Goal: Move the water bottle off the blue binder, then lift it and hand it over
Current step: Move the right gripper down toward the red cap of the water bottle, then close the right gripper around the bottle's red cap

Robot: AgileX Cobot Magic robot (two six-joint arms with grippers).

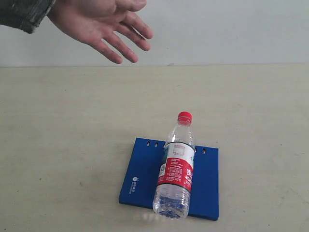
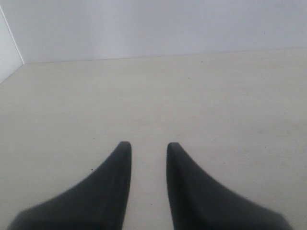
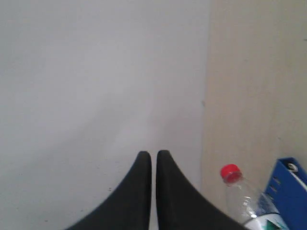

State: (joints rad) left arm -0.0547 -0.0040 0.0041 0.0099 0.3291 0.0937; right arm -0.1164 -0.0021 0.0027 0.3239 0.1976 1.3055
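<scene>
Spreading across the whole scene is a pale beige table (image 1: 58, 145), meeting a white wall (image 1: 217, 29) along its far edge. Toward the near side, a little right of centre, the blue binder (image 1: 140, 174) lies flat, its rivet holes (image 1: 154, 144) along the far edge and a small white logo (image 1: 135, 183) by the near left corner.

The water bottle (image 1: 176, 169) lies on its side on the binder, right of the binder's middle. Its red cap (image 1: 184, 116) points far and reaches past the binder's far edge, while its base sits at the near edge.

At the far left a person's hand (image 1: 104, 21) hangs above the table, well apart from the bottle. The palm is open, the fingers are spread and angled down toward the right, and a dark sleeve (image 1: 24, 12) covers the wrist.

The left gripper (image 2: 149, 146) hovers over bare table, its 2 dark fingers parted by a clear gap with nothing between them. The right gripper (image 3: 154, 154) has its 2 fingers drawn almost together, holding nothing. The bottle's cap and the binder's edge show just beside it in the right wrist view, not touching it.
</scene>
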